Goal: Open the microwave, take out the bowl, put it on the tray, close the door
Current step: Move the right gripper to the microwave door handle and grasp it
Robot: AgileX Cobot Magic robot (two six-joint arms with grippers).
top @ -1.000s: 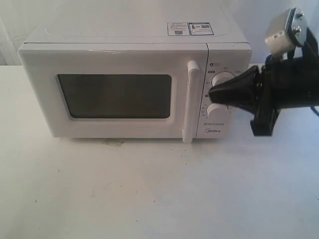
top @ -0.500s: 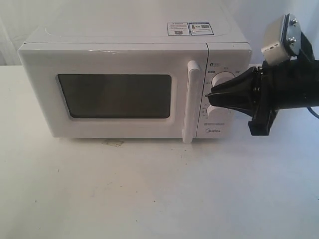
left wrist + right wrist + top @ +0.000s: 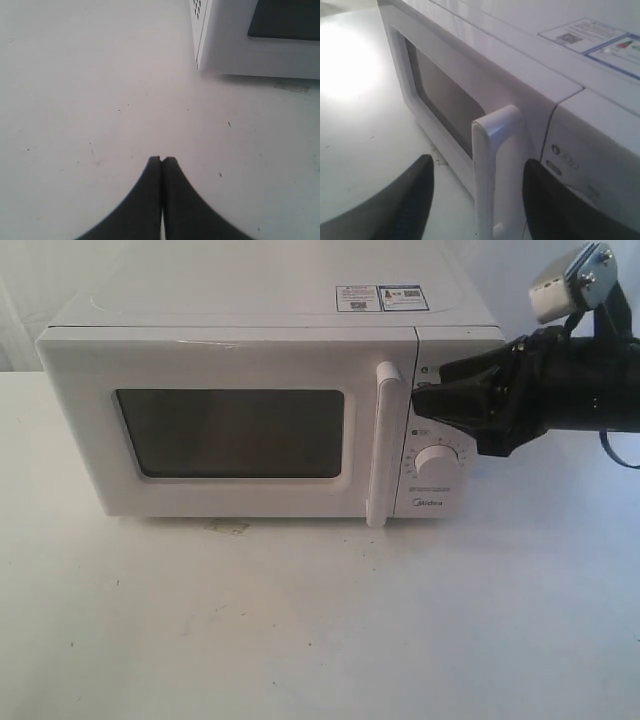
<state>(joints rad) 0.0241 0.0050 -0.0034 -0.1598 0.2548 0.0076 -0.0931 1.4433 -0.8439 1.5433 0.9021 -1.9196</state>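
Observation:
The white microwave [image 3: 455, 340] stands at the back of the table with its door [image 3: 85, 430] closed, dark window facing me. My right gripper [image 3: 425, 395] hovers in front of the upper dial, just right of the vertical bar handle [image 3: 383, 450]. In the right wrist view this gripper [image 3: 479, 161] is open, and the handle [image 3: 492, 145] stands between and beyond its black fingers [image 3: 415, 190]. My left gripper [image 3: 161, 159] is shut on nothing, well above bare table near the microwave's corner [image 3: 235, 45]. The bowl is hidden and no tray is in view.
The white table [image 3: 320, 620] stretches out wide in front of the microwave. The lower dial [image 3: 437, 462] and the Midea logo [image 3: 428, 505] show below my right gripper. Stickers [image 3: 382, 297] lie on the microwave's top.
My right gripper has opened and moved a little, and is now in front of the upper dial. The lower dial is now uncovered. The door stays closed.

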